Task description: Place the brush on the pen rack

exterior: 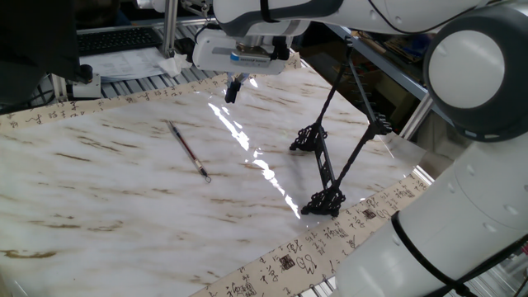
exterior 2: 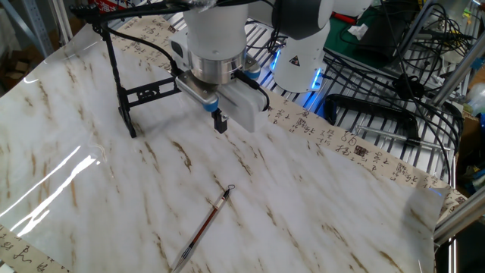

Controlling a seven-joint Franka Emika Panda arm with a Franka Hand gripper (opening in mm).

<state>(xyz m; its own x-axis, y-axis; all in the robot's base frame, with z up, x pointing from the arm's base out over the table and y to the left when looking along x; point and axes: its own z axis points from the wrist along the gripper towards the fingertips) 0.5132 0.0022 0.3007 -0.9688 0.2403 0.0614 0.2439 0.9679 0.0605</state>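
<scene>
The brush (exterior: 188, 150) lies flat on the marble tabletop, a thin dark shaft with its small loop towards the table's middle. In the other fixed view the brush (exterior 2: 204, 224) lies near the front edge. The black pen rack (exterior: 322, 168) stands to the right on two scrolled feet; in the other fixed view the pen rack (exterior 2: 148, 92) stands at the back left. My gripper (exterior: 233, 89) hangs above the table's far side, between brush and rack, touching neither. Its dark fingers (exterior 2: 220, 121) are pressed together with nothing between them.
A paper strip with calligraphy (exterior: 124, 97) borders the table's edges. Wire racks and cables (exterior 2: 394, 91) crowd the space beyond the table. The robot's white base (exterior 2: 299, 45) stands behind the gripper, and its arm links (exterior: 470, 74) bulk over the right side.
</scene>
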